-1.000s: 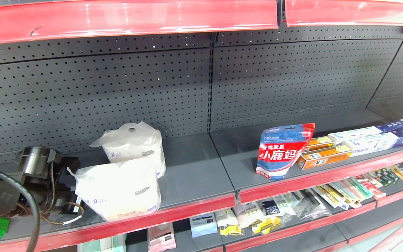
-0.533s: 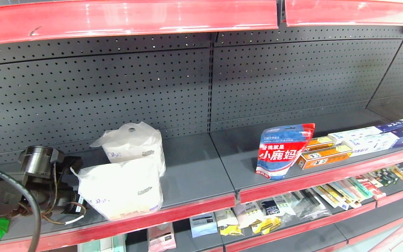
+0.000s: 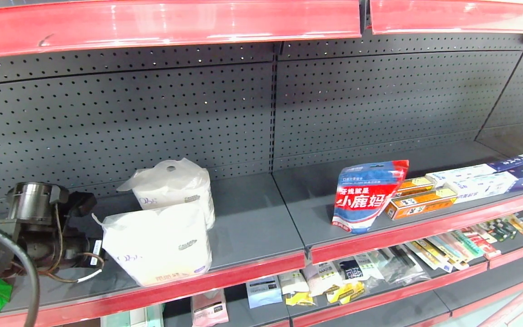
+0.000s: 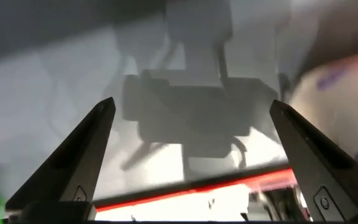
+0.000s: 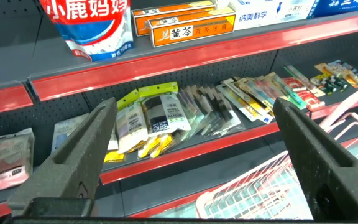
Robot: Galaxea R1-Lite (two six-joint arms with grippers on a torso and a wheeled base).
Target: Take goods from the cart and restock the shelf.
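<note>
Head view: shelf (image 3: pixel 252 227) holds two tissue packs (image 3: pixel 157 247); left claw (image 4: pixel 192 104) and right claw (image 5: pixel 196 102) gape empty.

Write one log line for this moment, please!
left end effector: open, beside white plastic tissue pack on grey shelf | right end effector: open, above pink wire cart
</note>
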